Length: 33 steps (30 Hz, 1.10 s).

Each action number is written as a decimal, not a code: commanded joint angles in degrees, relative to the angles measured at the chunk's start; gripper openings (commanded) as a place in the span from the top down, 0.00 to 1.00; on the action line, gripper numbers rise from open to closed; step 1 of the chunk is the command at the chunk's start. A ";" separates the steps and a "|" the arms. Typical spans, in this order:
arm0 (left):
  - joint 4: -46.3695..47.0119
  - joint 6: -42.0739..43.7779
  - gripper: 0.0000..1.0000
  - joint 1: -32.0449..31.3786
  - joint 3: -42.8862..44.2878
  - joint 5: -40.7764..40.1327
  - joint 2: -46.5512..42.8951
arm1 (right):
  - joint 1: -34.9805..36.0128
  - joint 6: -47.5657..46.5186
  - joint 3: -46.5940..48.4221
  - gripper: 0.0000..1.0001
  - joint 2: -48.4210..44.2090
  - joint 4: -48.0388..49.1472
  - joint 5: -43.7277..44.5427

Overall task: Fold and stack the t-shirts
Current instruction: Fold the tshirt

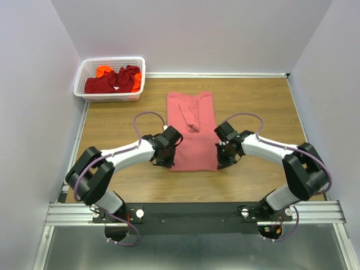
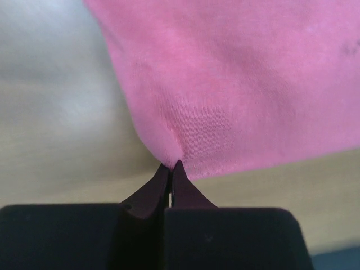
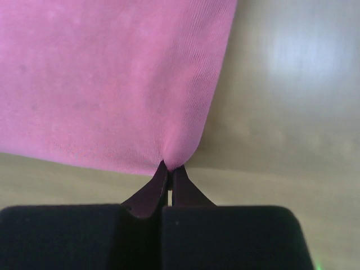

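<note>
Pink shirt [image 1: 194, 147]: wrist views show left gripper [image 2: 170, 165] and right gripper [image 3: 170, 164] clamped on its 2 near corners; overhead alone shows the basket [image 1: 112, 97].

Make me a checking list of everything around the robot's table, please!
Surface: wooden table, bare apart from one shirt and a basket.
Job's things: salmon-pink t-shirt lies flat in the middle with a sleeve folded in; dark red t-shirt and orange t-shirt sit bunched in the basket.
Clutter: only the white basket, at the far left corner.
Grippers: left hand is shut on the pink shirt's near left corner; right hand is shut on its near right corner.
Cables: purple cables loop over each arm, clear of the shirt.
Surroundings: plain walls on three sides; metal rail under the arm bases.
</note>
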 commanded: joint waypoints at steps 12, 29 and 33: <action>-19.21 10.13 1.00 -2.75 1.08 21.98 -13.69 | 0.02 -5.77 12.60 0.99 -7.23 -36.17 1.71; -9.55 20.60 1.00 19.41 27.03 19.87 5.03 | -9.91 -16.76 51.10 0.99 15.71 -31.71 2.44; -7.71 21.31 1.00 21.25 28.62 19.78 8.01 | -10.61 -17.65 56.99 0.99 20.54 -31.01 2.35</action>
